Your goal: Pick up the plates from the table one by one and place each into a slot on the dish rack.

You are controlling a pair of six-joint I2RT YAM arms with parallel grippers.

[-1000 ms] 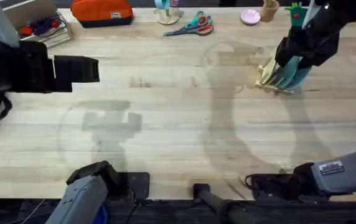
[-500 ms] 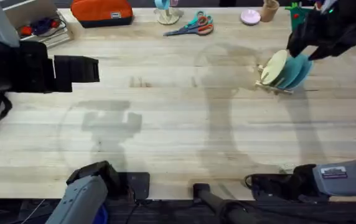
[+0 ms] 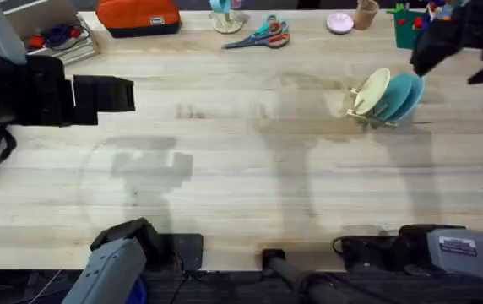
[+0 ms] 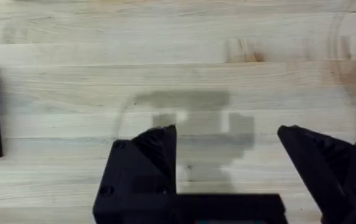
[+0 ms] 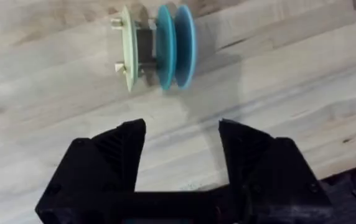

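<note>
On the pale plank table (image 3: 225, 169), plates (image 3: 389, 95) stand racked; both grippers (image 4: 228, 149) (image 5: 182, 140) gape, holding nothing.

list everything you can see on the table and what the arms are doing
plates: three, one cream, two turquoise, on edge in the rack, far right
rack: one, light wood, under the plates
table: one, pale planks, bare in the middle
pouch: one, orange, far edge left of centre
scissors: one pair, orange and teal handles, far edge, middle
pink disc: one, far edge right of the scissors
tray: one, grey, far left corner, small items inside
left gripper: black, open, above bare wood
right gripper: black, open, apart from the plates
</note>
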